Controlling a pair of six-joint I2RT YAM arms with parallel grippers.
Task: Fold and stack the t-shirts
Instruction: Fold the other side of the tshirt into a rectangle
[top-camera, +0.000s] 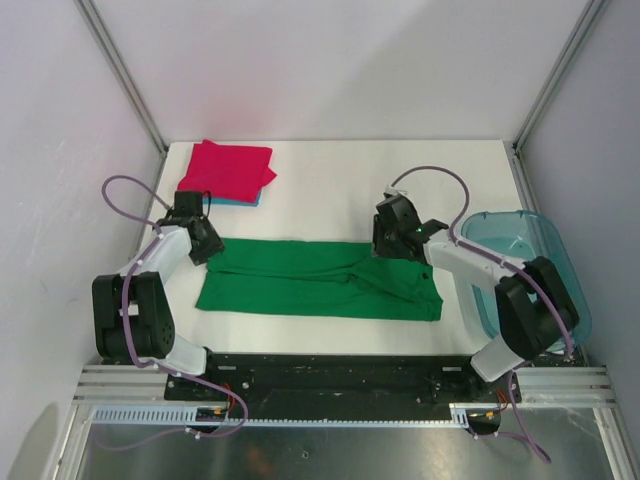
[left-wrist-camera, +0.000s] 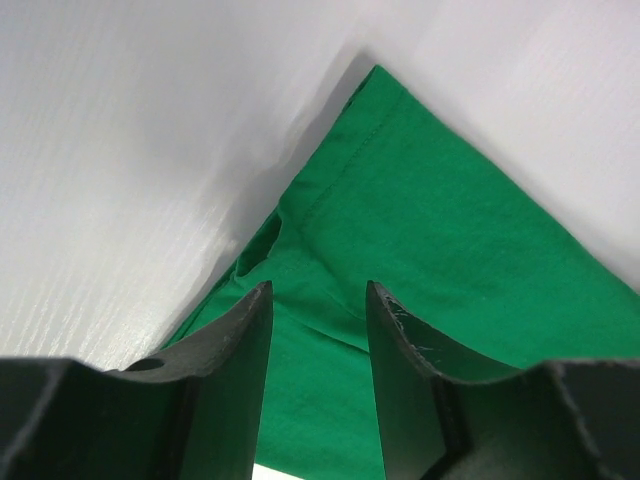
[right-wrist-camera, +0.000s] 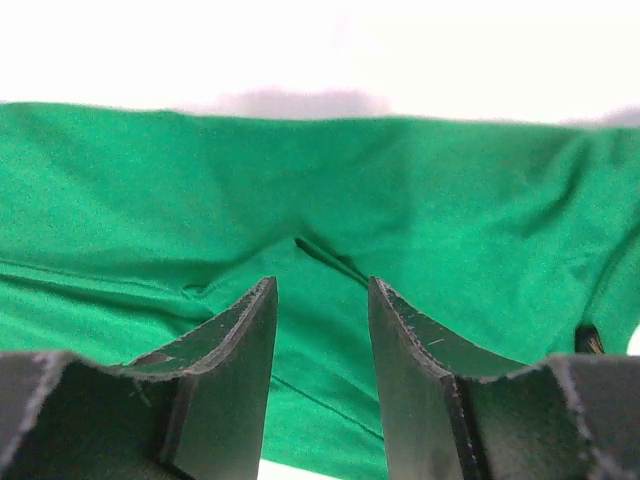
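A green t-shirt (top-camera: 320, 278) lies as a long folded strip across the middle of the white table (top-camera: 330, 185). My left gripper (top-camera: 208, 245) is open over the strip's far left corner; the left wrist view shows its open jaws (left-wrist-camera: 318, 290) just above the green cloth (left-wrist-camera: 430, 230), holding nothing. My right gripper (top-camera: 385, 245) is open over the strip's far edge, right of centre; in the right wrist view (right-wrist-camera: 320, 285) wrinkled green cloth (right-wrist-camera: 420, 190) lies under the jaws. A folded magenta-red t-shirt (top-camera: 226, 168) sits at the back left on a light blue t-shirt (top-camera: 247, 199), of which only an edge shows.
A translucent blue-green plastic bin (top-camera: 500, 217) stands at the table's right edge beside the right arm. White walls with metal posts enclose the table on three sides. A black rail with the arm bases runs along the near edge.
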